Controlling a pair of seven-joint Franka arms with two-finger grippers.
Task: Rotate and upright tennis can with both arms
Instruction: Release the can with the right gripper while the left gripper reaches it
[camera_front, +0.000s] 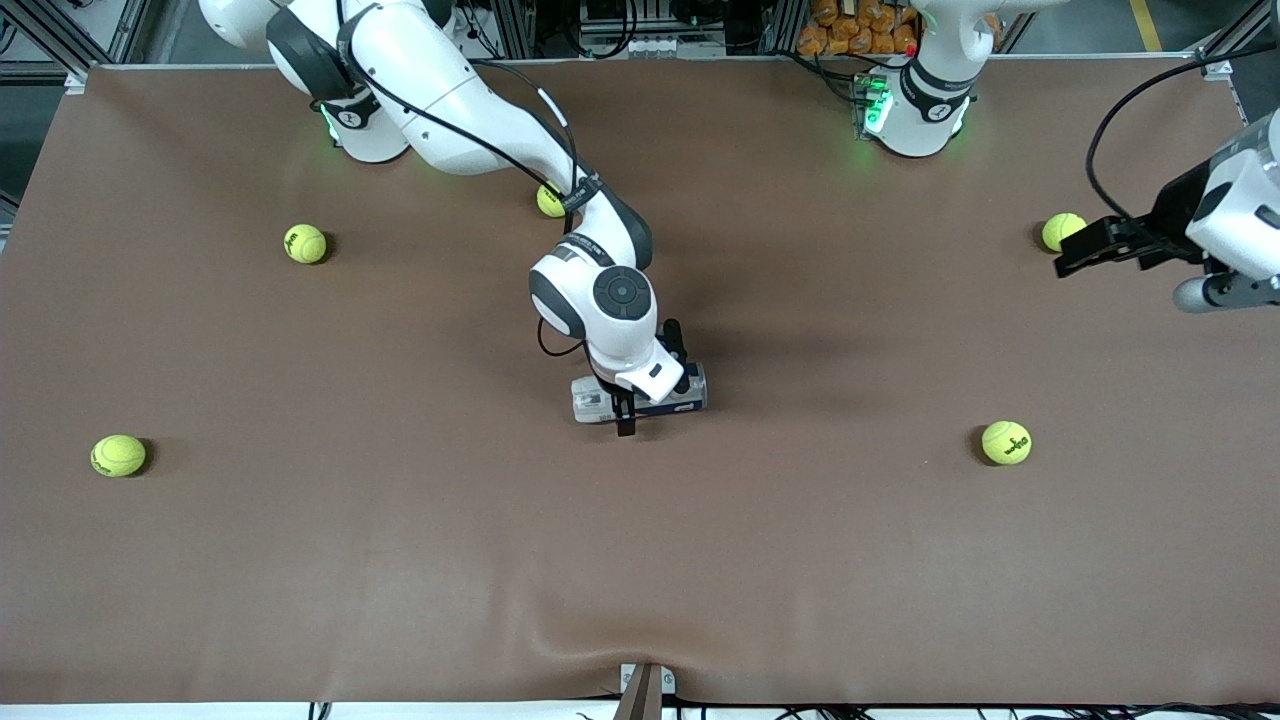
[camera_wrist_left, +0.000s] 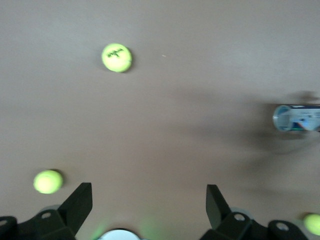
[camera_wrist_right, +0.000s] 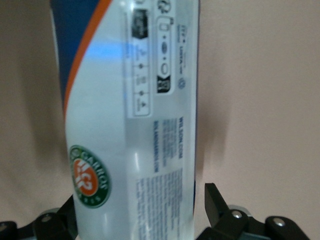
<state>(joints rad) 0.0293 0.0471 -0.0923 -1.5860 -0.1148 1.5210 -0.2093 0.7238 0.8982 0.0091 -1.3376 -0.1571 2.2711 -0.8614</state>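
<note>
The tennis can (camera_front: 640, 398) lies on its side near the middle of the brown table; it has a white-and-navy label with an orange stripe and a round logo. My right gripper (camera_front: 648, 385) is down over it, one finger on each side. In the right wrist view the can (camera_wrist_right: 130, 125) fills the space between the open fingers (camera_wrist_right: 215, 200), with a small gap showing at one finger. My left gripper (camera_front: 1072, 250) is moving, open and empty in the air at the left arm's end of the table. The left wrist view shows the can (camera_wrist_left: 297, 118) farther off and the left gripper (camera_wrist_left: 148, 189) open.
Several yellow-green tennis balls lie scattered: one (camera_front: 1062, 231) beside the left gripper, one (camera_front: 1006, 442) nearer the front camera, one (camera_front: 550, 200) under the right arm, and two (camera_front: 305, 243) (camera_front: 118, 455) toward the right arm's end. The cloth has a ripple at its front edge (camera_front: 560, 630).
</note>
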